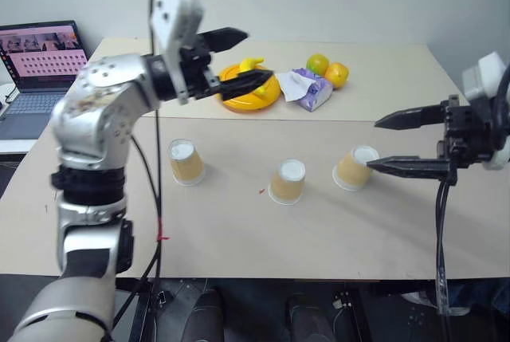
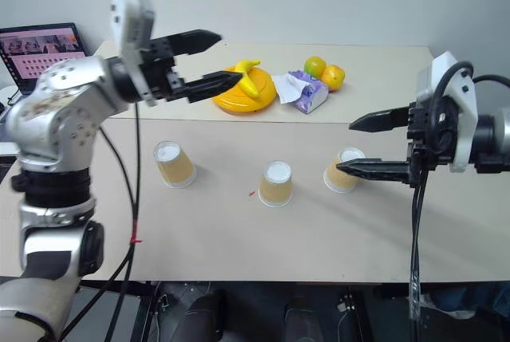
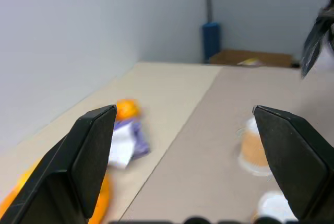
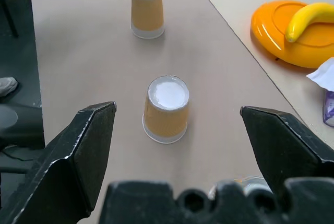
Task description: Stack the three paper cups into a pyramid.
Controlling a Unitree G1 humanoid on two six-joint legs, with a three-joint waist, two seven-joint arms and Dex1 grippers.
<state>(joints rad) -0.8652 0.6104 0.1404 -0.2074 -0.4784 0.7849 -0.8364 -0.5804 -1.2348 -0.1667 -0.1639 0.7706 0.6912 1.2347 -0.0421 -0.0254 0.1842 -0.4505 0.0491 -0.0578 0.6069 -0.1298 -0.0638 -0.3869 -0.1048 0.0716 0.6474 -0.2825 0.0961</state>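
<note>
Above the right part of the table [image 1: 239, 238], the right gripper [image 2: 368, 147] hangs with its two black fingers spread wide and nothing between them. It points toward the right cup [image 2: 343, 170], which sits partly behind the lower finger, so I judge this hand is lining up to take that cup first. The middle cup [image 2: 276, 183] stands near it, and the left cup [image 2: 174, 163] is well apart on the other side; all three are upside down with the white base up, in a loose row, and no pyramid is begun. The left gripper [image 2: 209, 60] is raised high over the far side, also fully open and empty, probably on its way down to the left cup. Under and behind it lie the yellow-orange plate [image 2: 231, 99] with a banana [image 2: 250, 75], then a purple tissue pack [image 2: 303, 91] and two fruits [image 2: 325, 72]. A laptop [image 1: 36, 71] stands at the far left.
</note>
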